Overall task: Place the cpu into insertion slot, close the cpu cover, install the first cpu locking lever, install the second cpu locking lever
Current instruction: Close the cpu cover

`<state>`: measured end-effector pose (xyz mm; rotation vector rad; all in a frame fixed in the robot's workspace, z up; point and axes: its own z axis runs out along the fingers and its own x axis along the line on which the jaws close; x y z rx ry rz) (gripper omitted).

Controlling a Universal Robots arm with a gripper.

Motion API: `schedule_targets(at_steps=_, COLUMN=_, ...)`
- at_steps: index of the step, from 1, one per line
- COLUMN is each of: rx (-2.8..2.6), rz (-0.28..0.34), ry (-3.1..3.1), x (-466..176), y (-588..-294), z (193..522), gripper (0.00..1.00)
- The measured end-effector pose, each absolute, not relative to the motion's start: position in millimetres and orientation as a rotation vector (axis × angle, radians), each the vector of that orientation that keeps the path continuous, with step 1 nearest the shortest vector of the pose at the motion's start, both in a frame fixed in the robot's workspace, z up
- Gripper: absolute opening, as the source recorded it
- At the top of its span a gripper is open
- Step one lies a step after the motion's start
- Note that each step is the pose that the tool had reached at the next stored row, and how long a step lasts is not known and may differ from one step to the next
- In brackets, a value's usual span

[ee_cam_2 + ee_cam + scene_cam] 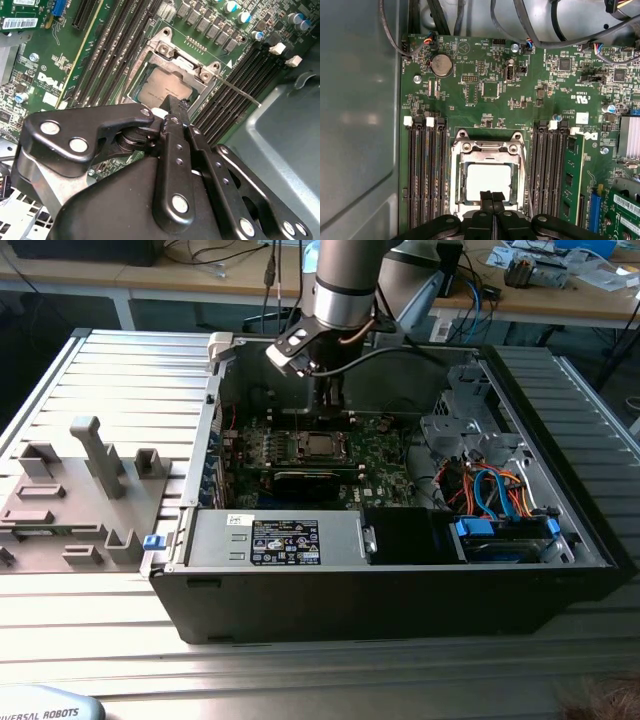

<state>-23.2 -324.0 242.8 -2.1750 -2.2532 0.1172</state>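
Note:
The cpu (489, 181) lies flat in the insertion slot (456, 200) of the green motherboard (490, 105), its silver top showing. The cpu cover (487, 149) is down over it as a metal frame around the chip. In the second wrist view, the cpu (162, 90) shows through the cover (182, 62). A thin locking lever (240, 92) sticks out from the socket's corner, unlatched; it also runs beside the socket as the lever (526, 180). My gripper (492, 196) is shut, tips together at the cover's near edge, nothing between them. In the exterior view the gripper (325, 405) hangs over the socket (322, 447).
Black memory slots (427, 175) flank the socket on both sides. The case's grey metal wall (360, 125) stands close by. Cables (490, 485) and a drive cage fill the exterior view's right. A power supply (285, 540) sits at the case front. Grey fixtures (95, 455) stand outside.

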Motion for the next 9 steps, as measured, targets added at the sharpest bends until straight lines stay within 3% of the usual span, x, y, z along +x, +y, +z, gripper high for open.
schedule_targets(at_steps=9, rx=-2.175, rz=0.117, ry=-2.253, x=-27.9, y=-324.0, z=241.8, gripper=0.11)
